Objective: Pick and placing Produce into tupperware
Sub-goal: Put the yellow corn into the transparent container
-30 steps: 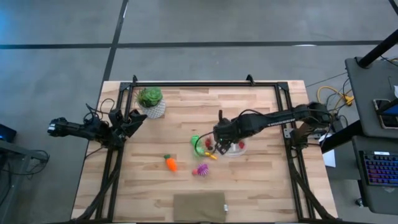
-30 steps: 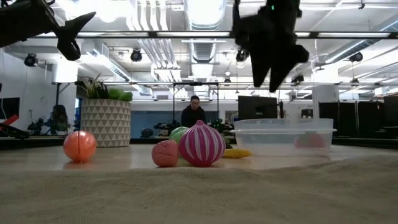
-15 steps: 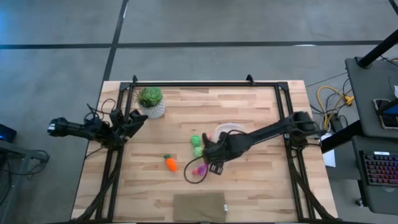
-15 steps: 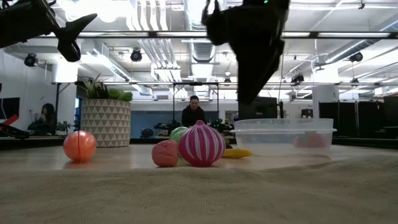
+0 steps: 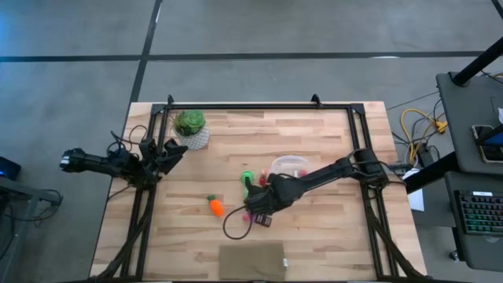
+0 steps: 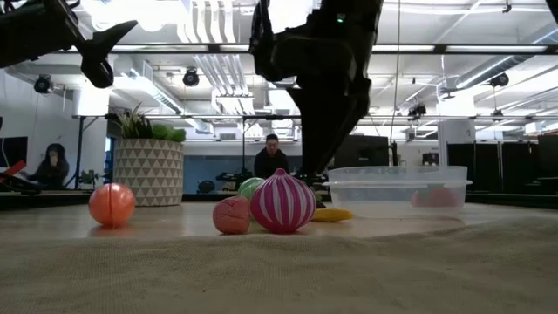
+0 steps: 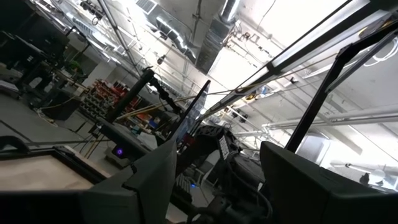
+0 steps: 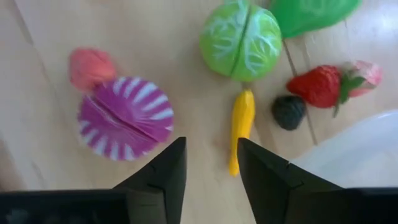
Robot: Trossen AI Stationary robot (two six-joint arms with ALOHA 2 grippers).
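Observation:
My right gripper (image 8: 211,163) is open, pointing down over the loose produce near the table's middle (image 5: 253,214), touching nothing. Below its fingers lie a magenta striped piece (image 8: 124,117), a small pink piece (image 8: 90,67), a yellow piece (image 8: 239,127), a green ball (image 8: 241,38), a strawberry (image 8: 320,86) and a dark berry (image 8: 288,112). The orange carrot (image 5: 215,207) lies apart, toward the left. The clear tupperware (image 5: 289,167) stands on the far-right side of the produce, with red pieces inside (image 6: 427,199). My left gripper (image 5: 169,151) waits, open, at the table's left edge.
A leafy plant in a white patterned pot (image 5: 191,130) stands at the far left. A tan cloth (image 5: 251,261) lies at the near edge. A black frame (image 5: 259,106) runs around the table. A person (image 6: 272,159) sits in the room behind.
My right gripper has swung from above the tupperware toward the table's near-left and come down, so it now hangs low over the magenta piece. The produce and the tupperware have stayed where they were.

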